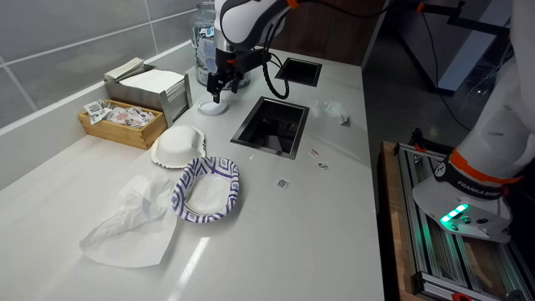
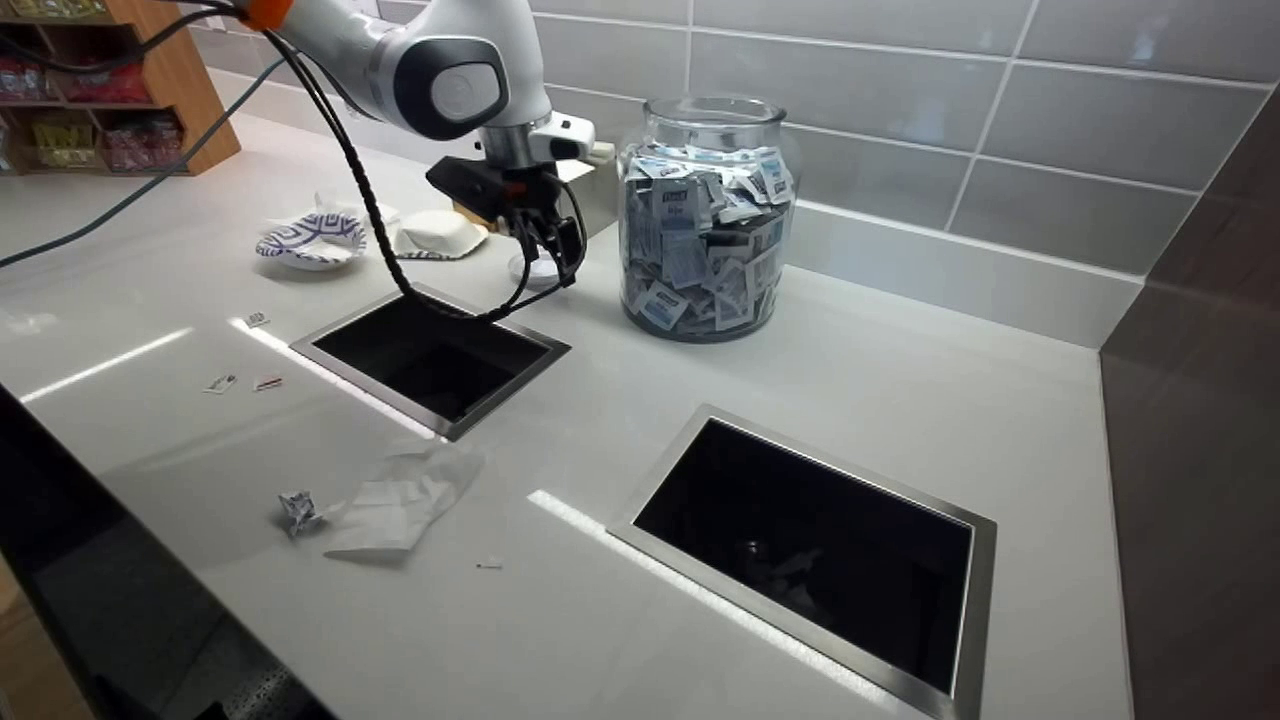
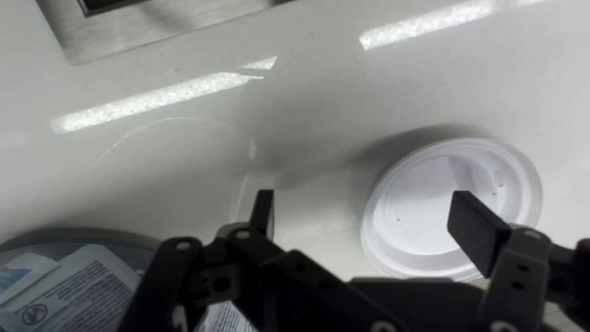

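Gripper (image 3: 362, 207) low over the desk (image 1: 301, 242), fingers (image 3: 477, 230) standing well apart, nothing held. Nearest thing: a round white lid (image 3: 419, 207), flat on the desk, hollow side up as I read it. In the wrist view one finger overlaps the lid and the other is over the desk beside it, so I am off-centre. Whether a fingertip touches the lid, I cannot tell.

Around it: a glass jar (image 2: 715, 112) of wipe packets (image 2: 685, 215) close by, the napkin holder (image 1: 140, 97) on the wall side, an upturned bowl (image 1: 179, 144) further along, a bin opening (image 1: 263, 149) opposite the holder.

Handling, my judgement: shift sideways first, then come straight down. The lid looks light and slick; a nudge from one fingertip could make it skate, so I want both sides meeting it evenly and slowly. It looks about as wide as the finger spread, so pinching one raised wall seems safer than straddling the whole. Ease off before the tips press the desk. Mind the jar when turning the wrist.
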{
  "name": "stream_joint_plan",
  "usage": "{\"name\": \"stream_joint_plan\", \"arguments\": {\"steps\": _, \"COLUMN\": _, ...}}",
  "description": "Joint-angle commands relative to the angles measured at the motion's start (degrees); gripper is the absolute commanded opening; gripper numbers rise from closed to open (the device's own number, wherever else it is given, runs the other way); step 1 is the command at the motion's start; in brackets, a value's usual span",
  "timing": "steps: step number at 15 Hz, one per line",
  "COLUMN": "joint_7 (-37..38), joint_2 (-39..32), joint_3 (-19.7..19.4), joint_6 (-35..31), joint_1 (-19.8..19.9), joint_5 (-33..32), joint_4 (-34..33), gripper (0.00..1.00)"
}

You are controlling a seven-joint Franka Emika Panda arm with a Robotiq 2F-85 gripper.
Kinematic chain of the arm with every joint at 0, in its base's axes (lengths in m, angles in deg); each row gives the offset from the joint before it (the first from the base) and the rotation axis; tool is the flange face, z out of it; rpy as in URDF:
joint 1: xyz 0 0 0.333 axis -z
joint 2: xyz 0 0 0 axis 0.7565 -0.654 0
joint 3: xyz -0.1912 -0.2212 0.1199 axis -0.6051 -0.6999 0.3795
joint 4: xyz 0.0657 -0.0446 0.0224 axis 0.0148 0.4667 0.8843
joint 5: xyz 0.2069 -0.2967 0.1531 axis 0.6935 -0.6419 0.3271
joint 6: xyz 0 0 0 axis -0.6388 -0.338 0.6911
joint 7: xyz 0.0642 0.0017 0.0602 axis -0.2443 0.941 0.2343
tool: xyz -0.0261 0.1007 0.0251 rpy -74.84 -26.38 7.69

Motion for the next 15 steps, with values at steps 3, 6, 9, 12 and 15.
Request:
{"name": "stream_joint_plan", "arguments": {"steps": 3, "joint_7": -3.99, "joint_2": -2.19, "joint_3": 2.59, "joint_6": -2.22, "joint_1": 1.85, "joint_5": 3.98, "joint_4": -0.77, "gripper": 0.63}}
{"name": "stream_joint_plan", "arguments": {"steps": 6, "joint_7": -4.51, "joint_2": -2.52, "joint_3": 3.02, "joint_6": -1.95, "joint_1": 2.01, "joint_5": 4.64, "joint_4": -1.12, "gripper": 0.38}}
{"name": "stream_joint_plan", "arguments": {"steps": 9, "joint_7": -4.53, "joint_2": -2.53, "joint_3": 2.96, "joint_6": -0.95, "joint_1": 2.03, "joint_5": 4.52, "joint_4": -1.38, "gripper": 0.16}}
{"name": "stream_joint_plan", "arguments": {"steps": 12, "joint_7": -4.1, "joint_2": -0.48, "joint_3": 3.15, "joint_6": 3.16, "joint_1": 2.09, "joint_5": 4.96, "joint_4": -1.29, "gripper": 0.0}}
{"name": "stream_joint_plan", "arguments": {"steps": 15, "joint_7": -2.0, "joint_2": 1.72, "joint_3": 1.9, "joint_6": 11.71, "joint_1": 0.54, "joint_5": 3.26, "joint_4": -2.41, "gripper": 0.01}}
